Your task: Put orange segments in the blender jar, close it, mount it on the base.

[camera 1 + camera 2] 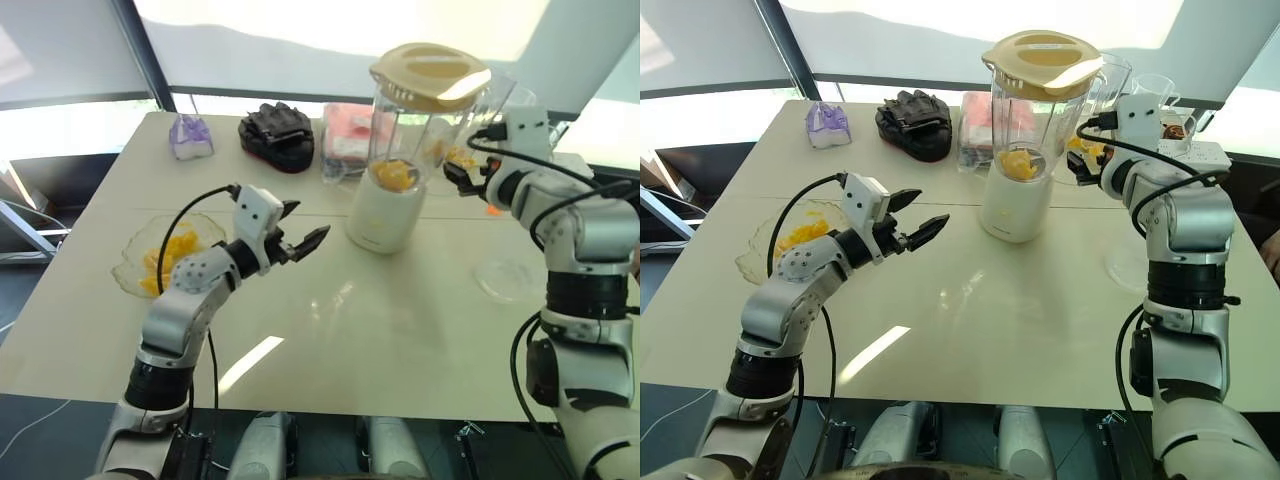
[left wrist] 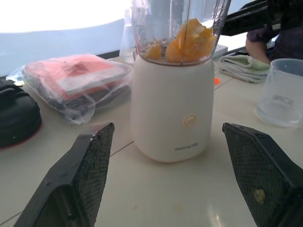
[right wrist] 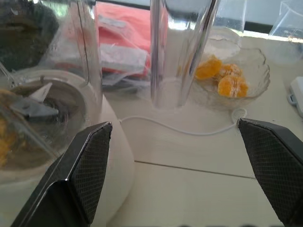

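The big clear plastic blender jar (image 1: 1032, 125) stands straight up on the round cream-white base (image 1: 1016, 205), near the middle of the pale desk (image 1: 970, 330), and its flat cream lid (image 1: 1042, 60) sits on top. Small shiny orange segments (image 2: 187, 45) lie inside at the bottom of the jar. So the job looks almost done: fruit in, lid on, jar on the base. The jar's long side runs up and down, with the lid at the top; its handle seems to face the right arm, though the clear plastic makes that hard to be sure of. The right pincer (image 1: 462, 172) is just beside the jar on the handle side, and its two black fingers are wide apart with nothing between them. The left pincer (image 1: 915, 222) hangs in the air in front of the base, pointing at it, also spread wide and empty. More orange pieces rest in a shallow glass bowl (image 1: 150, 262) by the left arm and in another glass bowl (image 3: 234, 80) behind the jar. I think the next move only calls for checking that the jar sits firm, then pulling both arms away without bumping it.
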### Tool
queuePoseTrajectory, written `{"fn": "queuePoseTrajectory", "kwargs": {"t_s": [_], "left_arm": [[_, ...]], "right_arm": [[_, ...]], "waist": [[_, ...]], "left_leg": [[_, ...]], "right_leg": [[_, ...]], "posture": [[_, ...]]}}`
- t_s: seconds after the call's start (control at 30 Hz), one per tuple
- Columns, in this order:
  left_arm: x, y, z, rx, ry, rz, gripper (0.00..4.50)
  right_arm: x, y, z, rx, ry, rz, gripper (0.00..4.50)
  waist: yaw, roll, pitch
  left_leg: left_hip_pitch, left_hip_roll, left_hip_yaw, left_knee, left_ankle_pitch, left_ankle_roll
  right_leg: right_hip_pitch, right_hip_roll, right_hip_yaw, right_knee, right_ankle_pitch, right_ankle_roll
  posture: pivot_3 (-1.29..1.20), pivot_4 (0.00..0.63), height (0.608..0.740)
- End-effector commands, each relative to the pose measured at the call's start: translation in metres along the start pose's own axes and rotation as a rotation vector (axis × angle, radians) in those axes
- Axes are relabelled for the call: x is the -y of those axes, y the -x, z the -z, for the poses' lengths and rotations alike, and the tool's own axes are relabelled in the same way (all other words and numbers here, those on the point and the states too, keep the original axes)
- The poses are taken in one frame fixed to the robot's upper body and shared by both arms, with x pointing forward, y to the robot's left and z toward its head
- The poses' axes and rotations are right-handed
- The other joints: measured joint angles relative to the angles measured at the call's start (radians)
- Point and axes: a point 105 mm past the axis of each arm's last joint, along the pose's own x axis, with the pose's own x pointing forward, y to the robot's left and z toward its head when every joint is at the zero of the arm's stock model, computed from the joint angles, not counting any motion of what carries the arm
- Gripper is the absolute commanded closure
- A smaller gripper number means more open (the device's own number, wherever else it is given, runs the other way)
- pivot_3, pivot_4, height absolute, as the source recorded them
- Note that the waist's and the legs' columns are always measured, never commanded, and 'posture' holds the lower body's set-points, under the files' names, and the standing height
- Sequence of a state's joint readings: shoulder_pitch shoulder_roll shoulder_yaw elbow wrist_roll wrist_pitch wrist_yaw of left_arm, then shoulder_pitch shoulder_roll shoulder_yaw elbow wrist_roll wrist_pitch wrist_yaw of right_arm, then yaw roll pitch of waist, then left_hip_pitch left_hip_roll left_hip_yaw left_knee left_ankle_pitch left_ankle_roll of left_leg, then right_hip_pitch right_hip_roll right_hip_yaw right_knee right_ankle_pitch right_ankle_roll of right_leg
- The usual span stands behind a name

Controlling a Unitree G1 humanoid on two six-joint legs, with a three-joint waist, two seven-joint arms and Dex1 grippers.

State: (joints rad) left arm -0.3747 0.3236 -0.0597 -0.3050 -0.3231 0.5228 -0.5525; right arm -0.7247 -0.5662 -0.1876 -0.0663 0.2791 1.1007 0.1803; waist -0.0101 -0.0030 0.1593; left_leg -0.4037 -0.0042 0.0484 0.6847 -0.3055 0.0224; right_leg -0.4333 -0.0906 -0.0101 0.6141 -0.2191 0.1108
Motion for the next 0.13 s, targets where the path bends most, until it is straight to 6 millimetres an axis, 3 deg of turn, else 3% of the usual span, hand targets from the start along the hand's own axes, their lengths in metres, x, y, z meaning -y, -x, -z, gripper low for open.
{"fn": "queuePoseTrajectory", "kwargs": {"t_s": [0.03, 0.13], "left_arm": [[-0.001, 0.008, -0.011, 0.041, 0.008, 0.021, 0.7], [0.001, 0.014, -0.006, 0.017, 0.018, 0.035, 0.7]], "right_arm": [[0.004, 0.019, 0.013, 0.001, 0.023, 0.036, 0.09], [0.004, 0.038, 0.038, -0.019, 0.054, 0.038, 0.09]], "waist": [[0.001, 0.0, 0.0], [0.003, 0.0, 0.0]], "left_leg": [[0.0, 0.0, 0.0, 0.0, 0.0, 0.0], [0.0, 0.0, -0.001, 0.0, 0.0, 0.0]], "right_leg": [[0.0, 0.0, 0.0, 0.0, 0.0, 0.0], [0.0, 0.0, 0.0, 0.0, 0.0, 0.0]], "posture": [[0.0, 0.15, 0.74], [0.0, 0.15, 0.74]]}}
